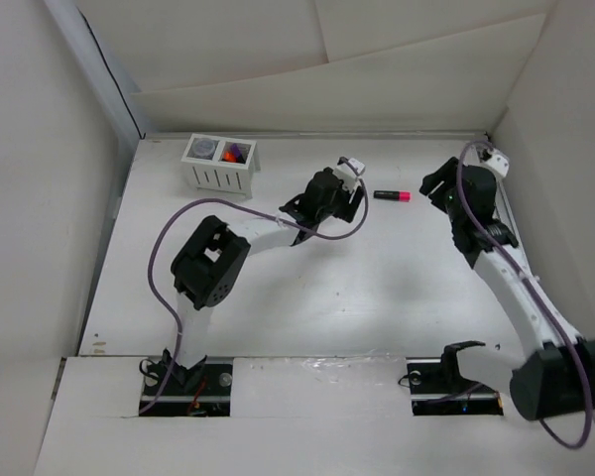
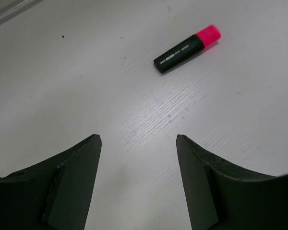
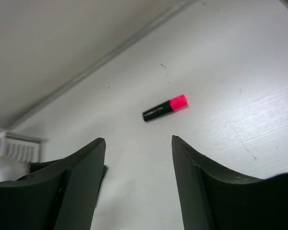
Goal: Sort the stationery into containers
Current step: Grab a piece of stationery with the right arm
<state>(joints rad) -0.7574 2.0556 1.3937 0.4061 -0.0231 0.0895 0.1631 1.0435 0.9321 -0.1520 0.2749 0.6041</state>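
A short black highlighter with a pink cap [image 1: 392,195] lies on the white table between my two grippers. It also shows in the left wrist view [image 2: 187,48] and the right wrist view [image 3: 165,108]. My left gripper [image 1: 355,203] [image 2: 138,139] is open and empty, just left of it. My right gripper [image 1: 434,188] [image 3: 138,140] is open and empty, just right of it. The white slotted organiser [image 1: 218,178] [image 3: 20,147] stands at the back left. Its left compartment holds a pale round piece [image 1: 206,148]; its right holds an orange-and-purple piece [image 1: 237,152]. I see no blue-and-white roll.
White walls enclose the table at the back, left and right. The left arm's purple cable [image 1: 159,258] loops over the table's left part. The right arm [image 1: 516,288] runs along the right side.
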